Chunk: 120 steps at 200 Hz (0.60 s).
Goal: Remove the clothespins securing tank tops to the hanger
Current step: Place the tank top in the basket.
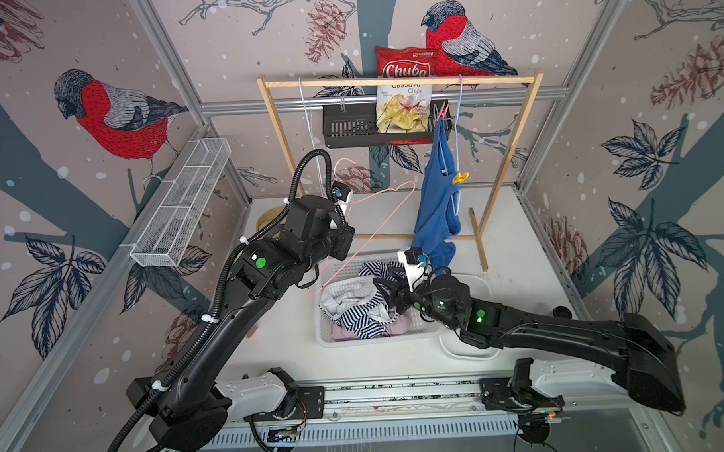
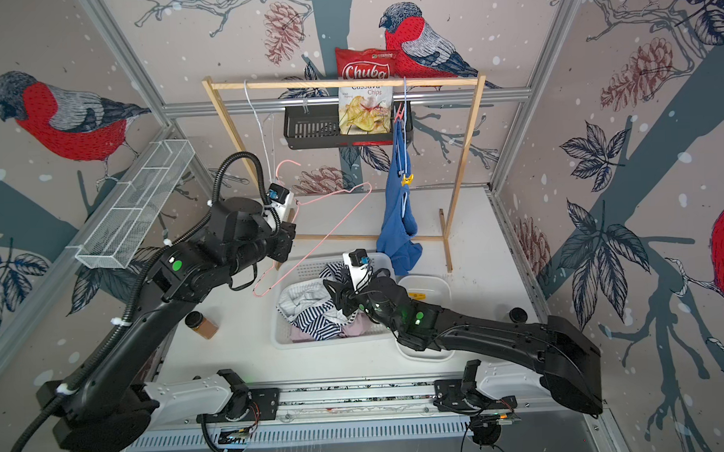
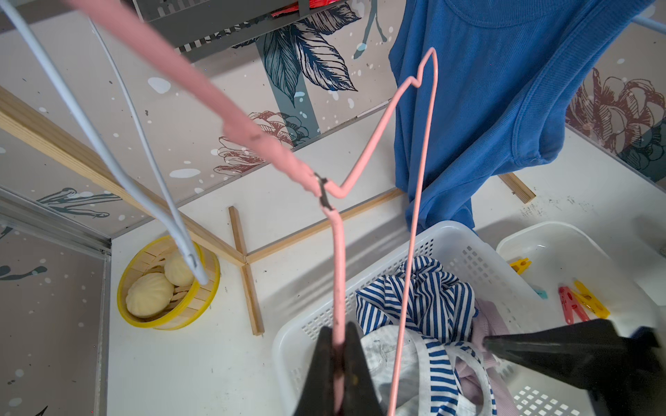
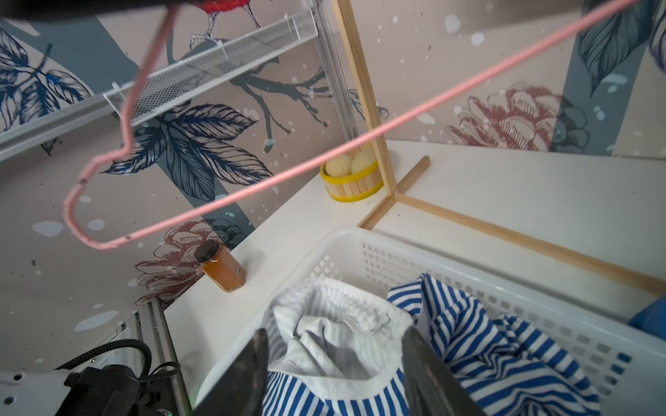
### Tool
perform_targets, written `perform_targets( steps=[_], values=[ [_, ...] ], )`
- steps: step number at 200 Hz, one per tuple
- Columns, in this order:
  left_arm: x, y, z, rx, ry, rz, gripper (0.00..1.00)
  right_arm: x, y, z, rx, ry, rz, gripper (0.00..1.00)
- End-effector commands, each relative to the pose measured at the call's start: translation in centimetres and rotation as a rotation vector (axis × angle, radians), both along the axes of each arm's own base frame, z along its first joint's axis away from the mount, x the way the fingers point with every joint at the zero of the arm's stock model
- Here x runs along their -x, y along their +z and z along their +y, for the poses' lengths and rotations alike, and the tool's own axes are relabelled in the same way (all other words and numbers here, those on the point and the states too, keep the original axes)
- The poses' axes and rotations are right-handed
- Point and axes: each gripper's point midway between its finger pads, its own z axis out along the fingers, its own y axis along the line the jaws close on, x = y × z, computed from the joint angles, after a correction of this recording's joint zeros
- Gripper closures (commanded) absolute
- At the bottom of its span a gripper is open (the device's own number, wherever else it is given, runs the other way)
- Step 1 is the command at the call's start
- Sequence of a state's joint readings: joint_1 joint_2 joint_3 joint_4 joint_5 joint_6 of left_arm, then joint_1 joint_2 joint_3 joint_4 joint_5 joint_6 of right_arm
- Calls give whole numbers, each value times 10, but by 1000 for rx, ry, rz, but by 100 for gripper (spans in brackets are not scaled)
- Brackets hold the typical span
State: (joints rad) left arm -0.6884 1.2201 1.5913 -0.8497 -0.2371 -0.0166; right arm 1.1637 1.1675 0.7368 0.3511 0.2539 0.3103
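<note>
- Where the wooden garment rack (image 1: 396, 83) stands at 12 o'clock in both top views, the plain blue ribbed tank top (image 1: 434, 208) hangs from a pale blue wire hanger (image 1: 460, 95).
- A red plastic clothespin (image 1: 442, 110) sits at the top of that garment, and a yellow plastic clothespin (image 1: 460, 178) is clipped lower down.
- The left gripper (image 3: 337, 335) has its fingers pressed together on the bare pink wire hanger (image 3: 338, 270), held in the air at 10 o'clock of the basket.
- The right gripper (image 4: 335, 331) hovers over the white perforated plastic basket (image 4: 468, 277) at table centre. Its fingers are spread apart above the cloth and grip none of it.
- In the basket lie the navy-and-white striped tank top with white trim (image 4: 504, 342) and, partly under it, the pale mauve-pink tank top (image 3: 486, 320).
- At 3 o'clock of the basket, just beside it, a white plastic tub (image 3: 540, 230) holds loose pegs: a second yellow clothespin (image 3: 520, 265), a third yellow clothespin (image 3: 591, 299), a second red clothespin (image 3: 565, 306) and a teal clothespin (image 3: 540, 292), mostly hidden.
</note>
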Motion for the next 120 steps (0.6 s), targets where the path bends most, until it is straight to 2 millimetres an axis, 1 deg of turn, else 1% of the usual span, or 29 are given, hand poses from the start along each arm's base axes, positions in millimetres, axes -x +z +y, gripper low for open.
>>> perform_targets(
  steps=[1, 17, 35, 46, 60, 69, 82, 93, 95, 98, 120],
  values=[
    [-5, 7, -5, 1, -14, -31, 100, -14, 15, -23, 144, -100, -143, 41],
    [-7, 3, -2, -27, 0, -28, 100, -28, 43, -35, 190, -186, -266, 42],
    [-5, -3, 0, -56, 0, -13, 100, -43, 76, -40, 218, -215, -388, 41],
    [-3, -7, 1, -69, -6, 1, 100, -54, 89, -41, 234, -203, -431, 39],
    [0, -14, -1, -79, -22, 17, 100, -69, 102, -39, 256, -178, -460, 39],
    [1, -18, -1, -88, -29, 27, 100, -76, 108, -36, 276, -157, -481, 39],
    [2, -19, 0, -91, -32, 29, 100, -82, 111, -29, 316, -105, -506, 39],
    [3, -18, -1, -92, -37, 26, 100, -83, 119, -25, 342, -71, -540, 40],
    [4, -18, -1, -93, -39, 26, 100, -86, 112, -21, 361, -60, -536, 40],
    [4, -18, -1, -94, -41, 25, 100, -88, 109, -18, 376, -46, -538, 40],
    [4, -13, -2, -95, -53, 13, 100, -90, 107, -7, 422, 22, -578, 41]
  ],
)
